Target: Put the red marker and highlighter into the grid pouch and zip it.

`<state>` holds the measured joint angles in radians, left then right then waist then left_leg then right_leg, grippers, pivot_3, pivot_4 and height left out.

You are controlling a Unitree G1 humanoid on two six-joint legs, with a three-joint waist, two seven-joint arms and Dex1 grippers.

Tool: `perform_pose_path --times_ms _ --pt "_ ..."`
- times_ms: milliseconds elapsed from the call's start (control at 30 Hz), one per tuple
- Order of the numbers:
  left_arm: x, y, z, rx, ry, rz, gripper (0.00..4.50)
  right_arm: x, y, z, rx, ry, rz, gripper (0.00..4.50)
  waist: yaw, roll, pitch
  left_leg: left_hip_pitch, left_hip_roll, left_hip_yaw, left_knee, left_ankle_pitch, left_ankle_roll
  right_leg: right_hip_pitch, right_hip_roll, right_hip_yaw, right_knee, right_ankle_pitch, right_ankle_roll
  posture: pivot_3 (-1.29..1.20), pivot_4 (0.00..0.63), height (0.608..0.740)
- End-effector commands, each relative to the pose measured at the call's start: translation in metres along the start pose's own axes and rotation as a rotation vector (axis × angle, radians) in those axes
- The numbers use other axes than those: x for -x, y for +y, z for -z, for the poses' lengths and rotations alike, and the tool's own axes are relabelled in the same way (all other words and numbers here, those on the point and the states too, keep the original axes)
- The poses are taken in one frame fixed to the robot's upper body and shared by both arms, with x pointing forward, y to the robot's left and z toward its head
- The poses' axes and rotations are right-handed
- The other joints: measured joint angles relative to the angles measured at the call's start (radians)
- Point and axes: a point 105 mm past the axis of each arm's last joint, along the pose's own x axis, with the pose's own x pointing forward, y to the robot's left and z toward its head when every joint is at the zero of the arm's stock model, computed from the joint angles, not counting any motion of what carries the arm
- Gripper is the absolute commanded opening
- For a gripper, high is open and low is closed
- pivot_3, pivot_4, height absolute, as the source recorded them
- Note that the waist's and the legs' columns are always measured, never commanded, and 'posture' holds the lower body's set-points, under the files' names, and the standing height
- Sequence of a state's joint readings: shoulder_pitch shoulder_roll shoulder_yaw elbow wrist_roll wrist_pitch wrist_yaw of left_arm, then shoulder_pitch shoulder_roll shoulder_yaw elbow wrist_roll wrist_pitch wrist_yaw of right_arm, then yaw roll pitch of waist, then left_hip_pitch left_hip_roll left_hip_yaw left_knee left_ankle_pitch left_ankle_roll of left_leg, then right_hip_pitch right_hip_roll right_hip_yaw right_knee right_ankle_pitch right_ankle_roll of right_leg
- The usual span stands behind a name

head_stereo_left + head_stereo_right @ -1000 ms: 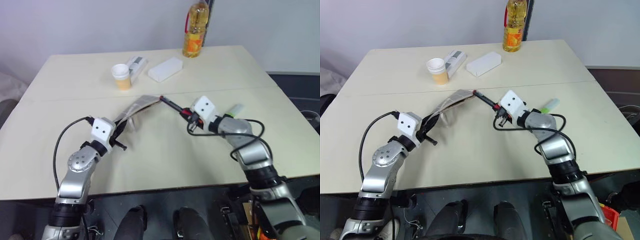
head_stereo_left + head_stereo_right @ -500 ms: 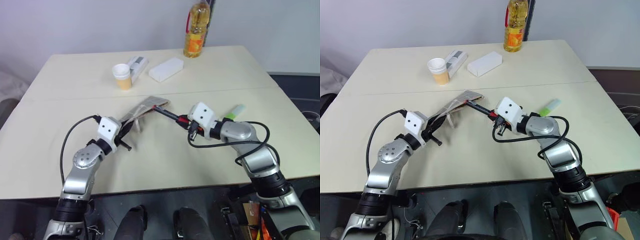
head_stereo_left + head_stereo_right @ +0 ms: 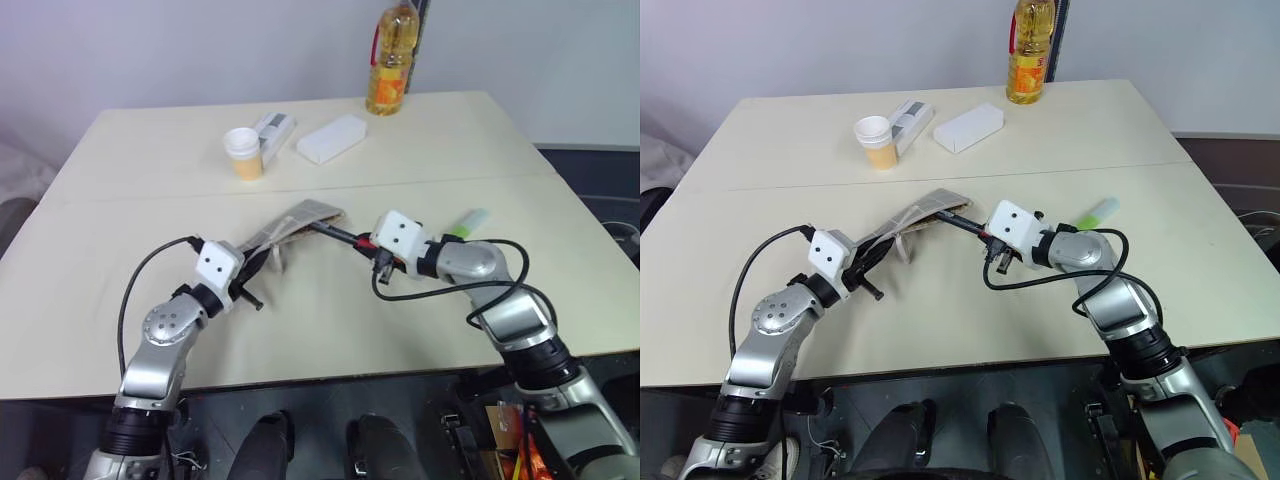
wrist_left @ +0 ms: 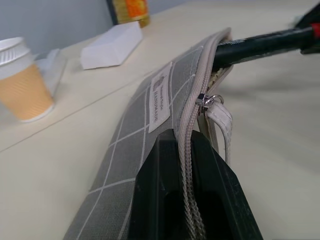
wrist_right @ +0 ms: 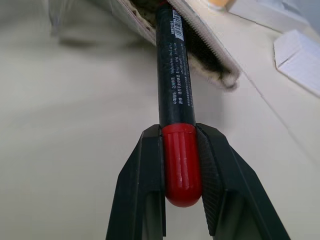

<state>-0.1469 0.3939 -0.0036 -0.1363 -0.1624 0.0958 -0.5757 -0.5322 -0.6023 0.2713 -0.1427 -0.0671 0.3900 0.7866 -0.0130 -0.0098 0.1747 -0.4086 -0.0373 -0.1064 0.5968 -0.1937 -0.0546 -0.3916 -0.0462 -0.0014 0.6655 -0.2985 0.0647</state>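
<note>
The grid pouch [image 3: 290, 224] is grey with white lines and a white label [image 4: 161, 97]. My left gripper [image 3: 256, 262] is shut on its zipper edge [image 4: 186, 165] and holds it off the table, mouth open toward the right. My right gripper [image 3: 366, 242] is shut on the red end [image 5: 179, 165] of the red marker [image 3: 340, 235]. The marker's black barrel [image 5: 173, 65] points into the pouch mouth, its tip just inside. The green highlighter [image 3: 468, 222] lies on the table beyond my right arm.
At the back of the table stand a paper cup [image 3: 243, 153], a small flat box [image 3: 272, 128], a white plastic box [image 3: 331, 138] and a bottle of yellow liquid [image 3: 389, 62]. A seam [image 3: 140, 194] runs across the tabletop.
The marker has swung from pointing up and left to lying flatter, and its tip has entered the pouch mouth. The pouch and my left gripper have shifted a little to the right.
</note>
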Motion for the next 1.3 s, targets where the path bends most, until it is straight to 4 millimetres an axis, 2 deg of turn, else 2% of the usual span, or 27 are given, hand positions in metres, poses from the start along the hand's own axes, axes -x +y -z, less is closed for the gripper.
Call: perform_pose_path --times_ms 33,200,367,433,467,600,667,833,900,933,1000,1033,1133,1300 --pt "0.0 -0.011 -0.018 -0.078 -0.059 0.085 0.0 0.005 -0.001 -0.026 0.214 -0.032 -0.04 0.35 0.0 0.0 0.0 0.0 0.0 0.0 0.0 0.0 0.0 0.0 0.0 0.0 0.0 0.0 0.0 0.0 0.15 0.74" --pt "0.001 -0.032 -0.022 -0.145 -0.053 0.257 0.0 0.0 0.024 -0.046 0.481 -0.047 -0.182 0.35 -0.002 0.0 0.0 0.0 0.0 0.0 0.0 0.0 0.0 0.0 0.0 0.0 0.0 0.0 0.0 0.0 0.15 0.74" --pt "0.002 -0.037 -0.023 -0.151 -0.053 0.311 0.0 -0.008 0.029 -0.051 0.52 -0.047 -0.191 0.35 0.0 0.0 0.0 0.0 0.0 0.0 0.0 0.0 0.0 0.0 0.0 0.0 0.0 0.0 0.0 0.0 0.15 0.74" --pt "0.003 -0.035 -0.023 -0.151 -0.047 0.298 0.0 -0.008 0.024 -0.05 0.486 -0.044 -0.17 1.37 0.0 0.0 0.0 0.0 0.0 0.0 0.0 0.0 0.0 0.0 0.0 0.0 0.0 0.0 0.0 0.0 0.15 0.74" --pt "0.003 -0.034 -0.022 -0.15 -0.045 0.287 0.0 -0.007 0.022 -0.051 0.469 -0.045 -0.159 1.68 0.0 0.0 0.0 0.0 0.0 0.0 0.0 0.0 0.0 0.0 0.0 0.0 0.0 0.0 0.0 0.0 0.15 0.74" --pt "0.004 -0.03 -0.019 -0.136 -0.038 0.24 0.0 0.003 0.012 -0.059 0.357 -0.101 -0.11 3.71 0.001 0.0 0.0 0.0 0.0 0.0 0.0 0.0 0.0 0.0 -0.001 0.0 0.0 0.0 0.0 0.0 0.15 0.74" --pt "0.004 -0.028 -0.019 -0.131 -0.038 0.217 0.0 0.008 0.009 -0.061 0.302 -0.125 -0.102 3.71 0.001 0.0 0.0 0.0 0.0 -0.001 0.0 0.0 0.0 0.0 -0.001 0.0 0.0 0.0 0.0 0.0 0.15 0.74" --pt "-0.001 -0.016 -0.019 -0.066 -0.059 0.088 0.0 0.03 -0.02 -0.038 0.079 -0.099 0.023 3.71 0.004 0.0 0.0 0.0 0.0 -0.001 0.0 0.0 0.0 0.001 -0.001 0.0 -0.001 0.0 0.0 0.0 0.15 0.74" --pt "-0.003 -0.014 -0.019 -0.056 -0.061 0.051 0.0 0.038 -0.041 -0.025 -0.143 -0.126 0.138 3.71 0.001 -0.001 0.0 0.0 0.0 -0.001 0.001 0.0 0.0 0.001 -0.001 0.0 -0.001 0.0 0.0 0.0 0.15 0.74" --pt "-0.005 -0.012 -0.018 -0.052 -0.057 0.031 0.0 0.042 -0.051 -0.014 -0.232 -0.116 0.192 3.71 -0.001 0.0 0.0 0.0 0.0 -0.001 0.001 0.0 0.0 0.001 -0.001 0.0 0.0 0.0 0.0 0.0 0.15 0.74" --pt "-0.007 -0.011 -0.016 -0.043 -0.051 0.005 0.0 0.047 -0.061 0.003 -0.354 -0.092 0.263 4.27 0.002 -0.001 0.0 0.0 0.0 -0.001 0.001 0.0 0.0 0.001 0.0 0.0 0.0 0.0 0.0 0.0 0.15 0.74" --pt "-0.01 -0.012 -0.016 -0.036 -0.052 -0.006 0.0 0.051 -0.071 0.021 -0.412 -0.038 0.349 4.48 0.002 -0.001 0.0 0.0 0.0 -0.001 0.001 0.0 0.0 0.001 0.0 0.0 0.0 0.0 0.0 0.0 0.15 0.74" --pt "-0.018 -0.018 -0.016 -0.026 -0.054 -0.02 0.0 0.071 -0.102 0.07 -0.6 0.113 0.668 4.48 0.002 0.0 0.0 0.0 0.0 0.0 0.001 0.0 0.0 0.001 0.0 0.0 0.0 0.0 0.0 0.0 0.15 0.74" --pt "-0.025 -0.026 -0.016 -0.024 -0.052 -0.014 0.0 0.075 -0.106 0.104 -0.828 0.191 0.828 4.48 -0.002 0.0 0.0 0.0 0.0 0.001 0.0 0.0 0.0 0.0 0.0 0.0 0.001 0.0 0.0 0.0 0.15 0.74"
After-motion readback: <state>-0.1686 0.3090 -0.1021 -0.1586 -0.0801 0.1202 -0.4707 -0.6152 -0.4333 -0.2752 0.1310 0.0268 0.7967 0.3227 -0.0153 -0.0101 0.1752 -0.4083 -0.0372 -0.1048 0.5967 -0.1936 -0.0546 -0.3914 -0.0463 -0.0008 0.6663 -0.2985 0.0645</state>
